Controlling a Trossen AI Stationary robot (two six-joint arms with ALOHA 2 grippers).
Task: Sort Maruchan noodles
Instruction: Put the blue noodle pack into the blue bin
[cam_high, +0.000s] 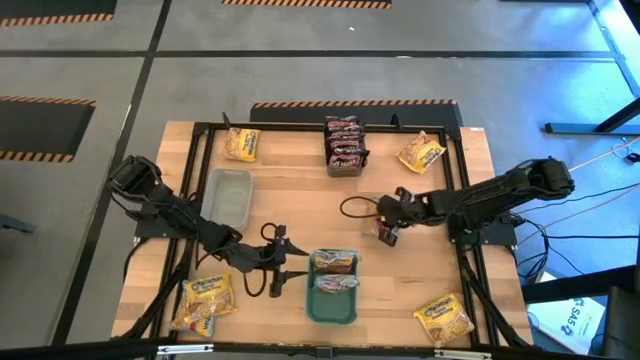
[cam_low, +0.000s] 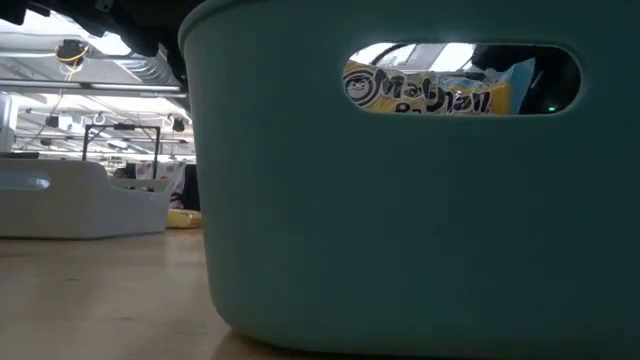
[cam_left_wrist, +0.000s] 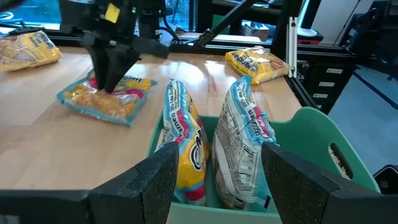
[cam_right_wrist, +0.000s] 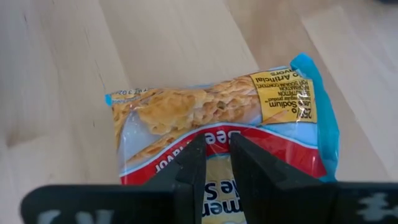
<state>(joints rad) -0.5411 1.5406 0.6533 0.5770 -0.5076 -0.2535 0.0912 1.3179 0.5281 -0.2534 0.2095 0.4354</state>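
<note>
We are judging the sort partly done: two packets are standing in the teal tray at lower centre, dark packets are stacking at upper centre; yellow packets are lying scattered toward the corners. Our right pincer, mid-frame, is pinching a blue-edged packet lying on the counter, jaws nearly closed; our left pincer is hovering partly open and empty beside the tray.

Probably an industrial lab or workshop: hazard-striped concrete floor, black framed wooden table.
</note>
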